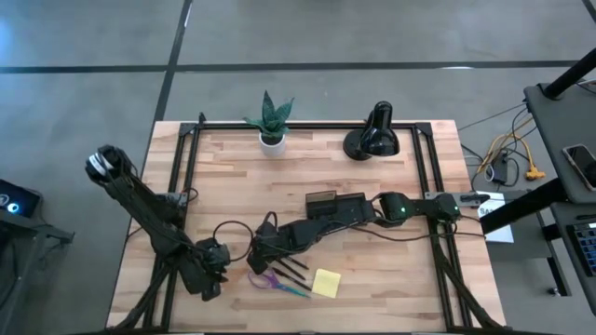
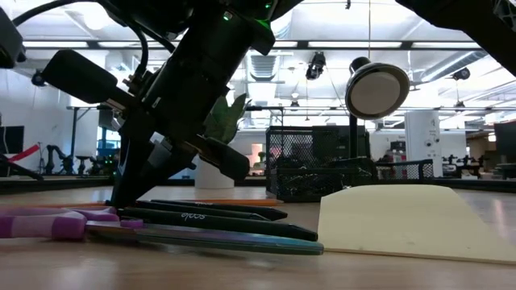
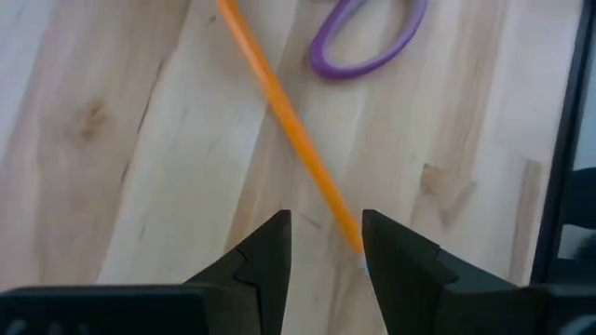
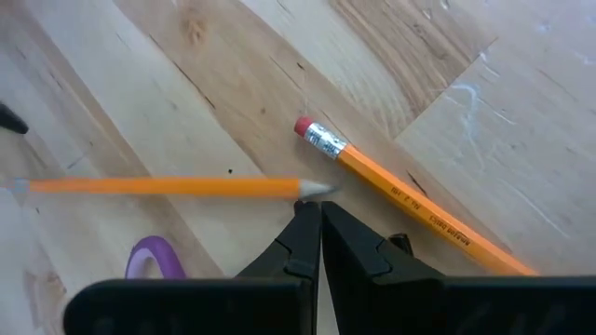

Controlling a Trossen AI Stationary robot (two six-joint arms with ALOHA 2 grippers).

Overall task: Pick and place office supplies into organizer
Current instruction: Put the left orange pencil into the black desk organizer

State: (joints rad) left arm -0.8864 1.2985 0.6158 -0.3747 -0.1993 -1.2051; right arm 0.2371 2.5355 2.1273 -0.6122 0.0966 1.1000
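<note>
An orange pencil [image 3: 289, 116] lies flat on the table between my two grippers. My left gripper [image 3: 326, 240] is open low over the table's near left, and the pencil's blunt end [image 3: 357, 244] lies just inside one finger. My right gripper [image 4: 319, 214] is shut, its tips right at the same pencil's sharpened point [image 4: 317, 189]. A second pencil with a red eraser [image 4: 410, 200] lies beside it. The purple-handled scissors [image 1: 277, 282], black pens [image 1: 293, 270] and yellow sticky pad [image 1: 326, 282] lie near the front edge. The dark organizer [image 1: 335, 207] stands mid-table under the right arm. My left gripper has the orange pencil's blunt end [image 3: 357, 244] lying by the inner side of one finger [image 3: 396, 265]; I cannot tell whether they touch. My right gripper comes down slanting from the table's right, and its shut fingertips [image 4: 307, 219] stand at the pencil's point; whether they touch it cannot be told.
A potted plant [image 1: 270, 121] and a black desk lamp [image 1: 372, 138] stand along the far edge. Black frame rails [image 1: 182, 177] run down both sides of the table. Bare wood lies between the organizer and the far edge.
</note>
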